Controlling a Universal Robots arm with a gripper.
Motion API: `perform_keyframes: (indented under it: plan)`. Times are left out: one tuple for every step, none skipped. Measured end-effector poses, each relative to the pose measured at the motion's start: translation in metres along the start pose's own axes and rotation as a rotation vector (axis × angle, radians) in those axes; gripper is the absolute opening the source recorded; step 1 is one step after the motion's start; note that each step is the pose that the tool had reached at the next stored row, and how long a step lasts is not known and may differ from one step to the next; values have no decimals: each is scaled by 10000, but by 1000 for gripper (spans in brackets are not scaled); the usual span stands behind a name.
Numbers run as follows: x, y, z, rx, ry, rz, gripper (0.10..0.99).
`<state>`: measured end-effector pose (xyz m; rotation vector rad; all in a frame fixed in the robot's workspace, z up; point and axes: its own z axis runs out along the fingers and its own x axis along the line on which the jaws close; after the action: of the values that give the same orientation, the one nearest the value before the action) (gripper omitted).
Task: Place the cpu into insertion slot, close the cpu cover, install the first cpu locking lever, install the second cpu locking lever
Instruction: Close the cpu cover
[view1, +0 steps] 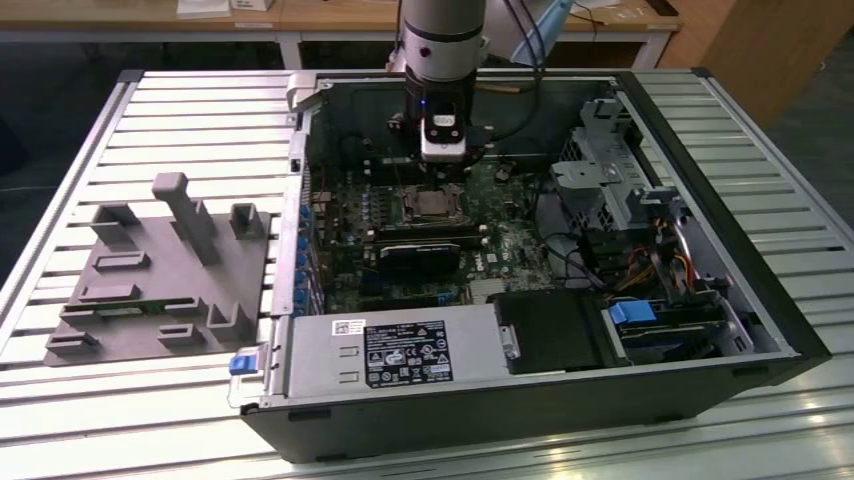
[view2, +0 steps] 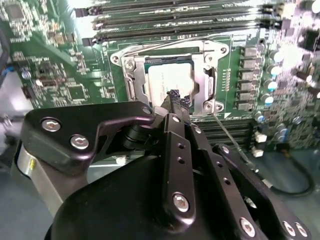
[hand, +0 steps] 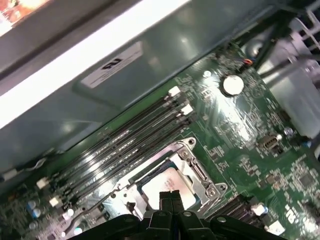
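**Clenched fingers poised over the seated chip**

In the exterior view the arm drops from the upper middle of the frame into an open computer case (view1: 767, 345) that lies on a slatted metal table (view1: 200, 110). The gripper (view1: 442, 172) hangs just above the insertion slot (view1: 408, 204) on the green motherboard (view1: 507, 265). A grey moulded fixture (view1: 160, 280) sits on the table toward the exterior view's left, right beside the case.

Both wrist views show the gripper (view2: 177, 98) (hand: 170, 196) with its two black fingers (view2: 172, 95) pressed together, no gap showing between the tips and nothing held between them. The tips hover over one edge of the cpu (view2: 167, 80) (hand: 167, 184). Whether they actually touch the metal cannot be told.

The cpu lies flat inside the slot, its dull silver top showing through the square cut-out of the cpu cover (view2: 165, 54). The cover appears folded down around the chip.

In the second wrist view a thin metal lever (view2: 231, 137) runs away from one corner of the socket, slanting out beside the gripper's links instead of lying along the frame. The long black memory slots (view2: 175, 20) (hand: 125, 145) run parallel just beside the socket.
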<state>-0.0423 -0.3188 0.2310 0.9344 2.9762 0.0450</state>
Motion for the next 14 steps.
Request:
perform_keyframes:
  plan:
    - [0, 0, 0, -3, 7, -197, 102]
    - [0, 0, 1, -5, 13, -376, 102]
    - [0, 0, 1, -7, 19, -556, 102]
    - [0, 0, 1, -9, 25, -737, 102]
    - [0, 0, 1, -11, 31, -910, 102]
    - [0, 0, 1, -14, 37, -1097, 102]
    - [0, 0, 1, -16, 43, -1274, 102]
    - [0, 0, 1, -18, 50, -1456, 102]
    - [0, 0, 2, -20, 56, -1651, 102]
    - [0, 0, 2, -23, 62, -1830, 102]
    - [0, 0, 2, -24, 68, -2011, 102]
    - [0, 0, 2, -26, 74, -2189, 102]
    - [0, 0, 2, -28, 80, -2369, 102]
    - [0, 0, 2, -27, 83, -2529, 102]
